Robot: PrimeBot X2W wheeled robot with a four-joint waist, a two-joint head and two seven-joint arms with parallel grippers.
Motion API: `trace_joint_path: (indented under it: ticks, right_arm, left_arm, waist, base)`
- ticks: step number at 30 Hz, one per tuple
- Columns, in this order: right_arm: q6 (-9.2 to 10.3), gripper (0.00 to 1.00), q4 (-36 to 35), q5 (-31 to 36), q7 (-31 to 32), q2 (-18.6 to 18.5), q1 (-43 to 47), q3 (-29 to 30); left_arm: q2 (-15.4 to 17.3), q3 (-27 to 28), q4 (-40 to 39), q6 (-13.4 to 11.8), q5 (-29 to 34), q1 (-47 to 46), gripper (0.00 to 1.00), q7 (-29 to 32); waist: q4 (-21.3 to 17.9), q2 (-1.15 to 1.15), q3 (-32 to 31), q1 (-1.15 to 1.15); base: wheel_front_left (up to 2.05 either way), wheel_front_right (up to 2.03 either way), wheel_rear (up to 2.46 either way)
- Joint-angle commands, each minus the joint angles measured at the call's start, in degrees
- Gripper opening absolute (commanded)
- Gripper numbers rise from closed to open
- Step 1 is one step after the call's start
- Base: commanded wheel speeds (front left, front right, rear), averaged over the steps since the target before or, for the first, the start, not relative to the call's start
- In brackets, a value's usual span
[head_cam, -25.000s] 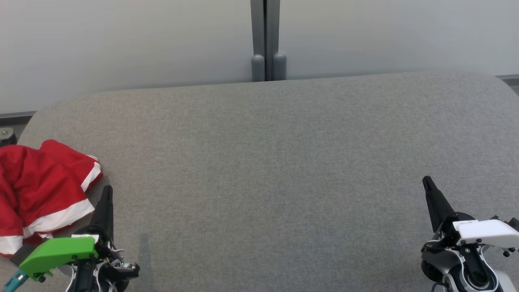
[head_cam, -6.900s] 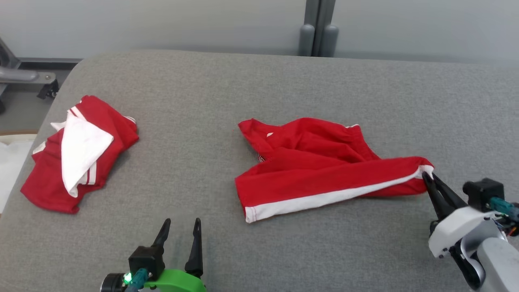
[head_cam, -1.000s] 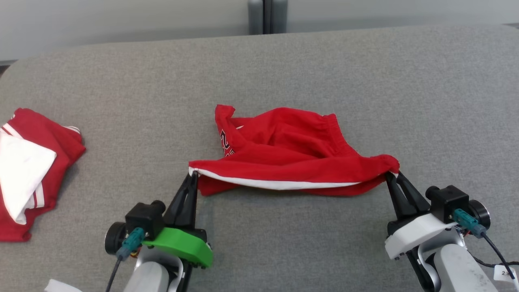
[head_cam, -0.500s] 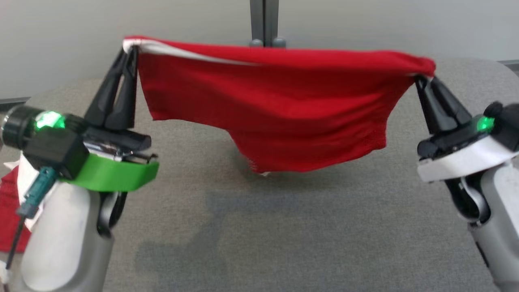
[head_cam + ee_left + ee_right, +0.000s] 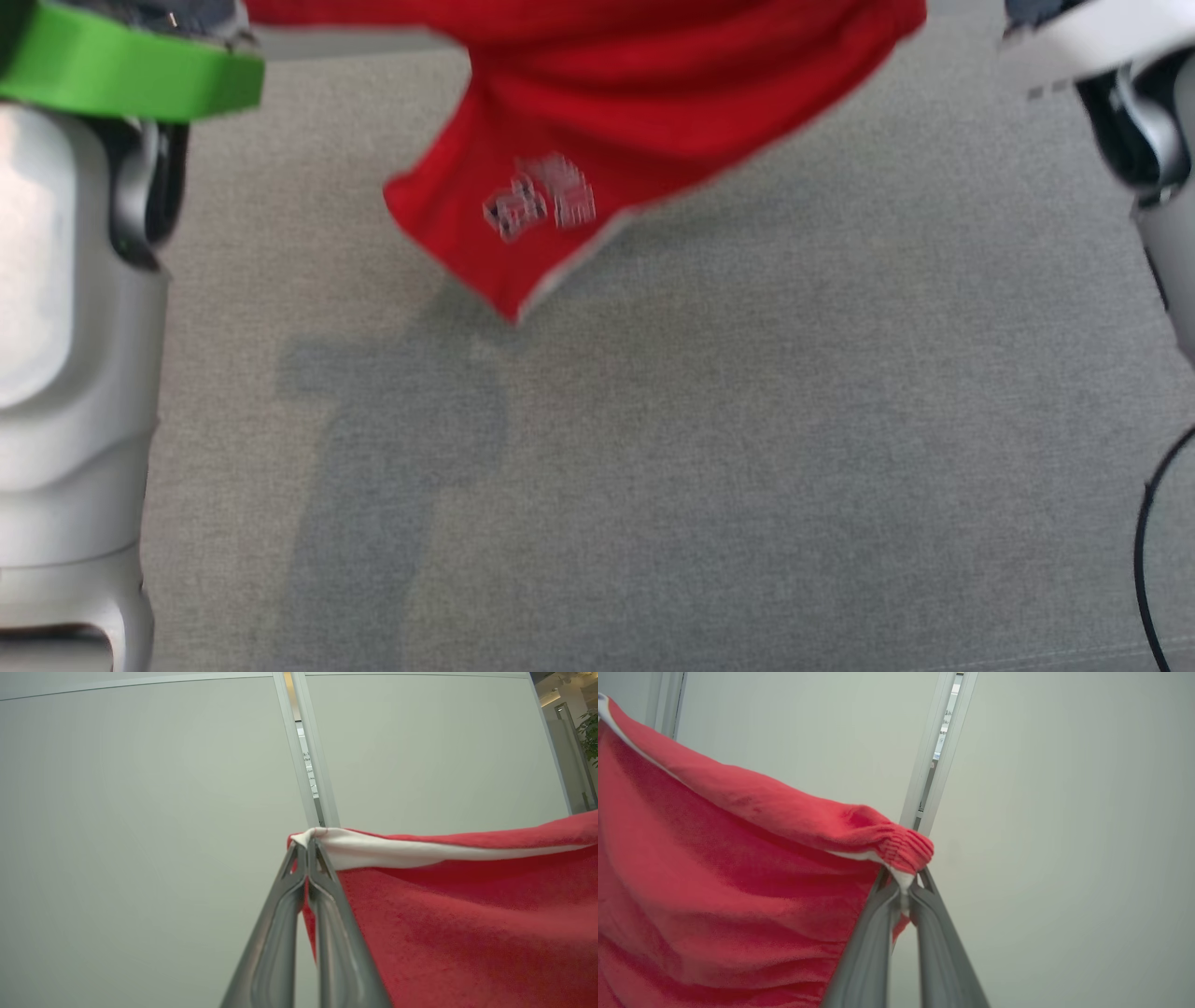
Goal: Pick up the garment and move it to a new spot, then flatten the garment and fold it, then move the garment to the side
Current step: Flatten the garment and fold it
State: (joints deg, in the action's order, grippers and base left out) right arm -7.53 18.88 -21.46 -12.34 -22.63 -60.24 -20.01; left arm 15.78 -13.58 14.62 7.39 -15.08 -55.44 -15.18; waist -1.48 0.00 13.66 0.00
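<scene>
The garment [image 5: 607, 112], red shorts with white trim and a small printed mark, hangs in the air above the grey padded table [image 5: 709, 448], stretched between both arms. In the left wrist view my left gripper [image 5: 306, 849] is shut on a corner of the garment [image 5: 448, 896] at its white trim. In the right wrist view my right gripper [image 5: 903, 882] is shut on the garment's [image 5: 738, 868] gathered waistband corner. In the head view the cloth's lower point dangles just above the table; both grippers' fingertips lie beyond the top edge there.
My pale left forearm with its green wrist cover [image 5: 121, 70] fills the head view's left edge; the right wrist housing [image 5: 1102, 56] and a black cable [image 5: 1153, 551] sit at the right. Pale wall panels with a vertical seam [image 5: 303, 756] stand behind the lifted cloth.
Both arms have risen higher with the garment, lifting it fully off the table. The head camera has tilted down, so the fingertips have left the head view.
</scene>
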Motion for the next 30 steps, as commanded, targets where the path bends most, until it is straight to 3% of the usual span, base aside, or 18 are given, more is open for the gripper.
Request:
trace_joint_path:
  ticks: [1, 4, 8, 17, 23, 30]
  right_arm:
    - [0.08, 0.0, 1.9, 1.3, -1.0, 0.5, -2.2, 0.2]
    - [0.08, 0.0, 6.4, 3.1, -2.5, 1.8, -5.6, 1.1]
    - [0.08, 0.0, 9.4, 1.8, -2.8, 3.4, -1.6, 1.4]
    - [0.09, 0.0, 18.9, -15.4, -0.8, 4.6, 20.8, -5.7]
    - [0.09, 0.0, 17.9, -28.9, 3.4, 2.3, 33.5, -11.3]
    - [0.1, 0.0, 13.5, -36.2, 1.4, -1.5, 41.8, -15.6]
  left_arm:
    - [-0.6, 1.0, 0.0, 0.1, 0.7, -1.2, 0.0, 0.1]
    - [-2.2, 3.9, -2.4, 0.2, 2.3, -1.8, 0.0, 0.1]
    - [-4.4, 5.1, -3.8, 0.2, 2.2, 6.7, 0.0, 0.1]
    - [-9.9, 4.2, 5.8, 0.1, -1.5, 34.5, 0.0, 0.0]
    - [-11.9, 3.0, 11.2, 0.0, -2.4, 45.1, 0.0, 0.0]
    - [-12.4, 4.8, 10.4, 0.0, -1.4, 52.1, 0.0, 0.0]
  waist:
    - [-0.7, 0.0, 4.1, 0.0]
    - [-0.4, 0.0, 4.0, 0.0]
    - [0.2, 0.0, 2.2, 0.0]
    - [0.6, 0.0, -0.6, 0.0]
    - [1.1, 0.0, -3.5, 0.0]
    - [1.3, 0.0, -7.2, 0.0]
  base:
    - [0.0, 0.0, 0.0]
    - [0.0, 0.0, 0.0]
    - [0.0, 0.0, 0.0]
    - [0.0, 0.0, 0.0]
    - [0.0, 0.0, 0.0]
    - [0.0, 0.0, 0.0]
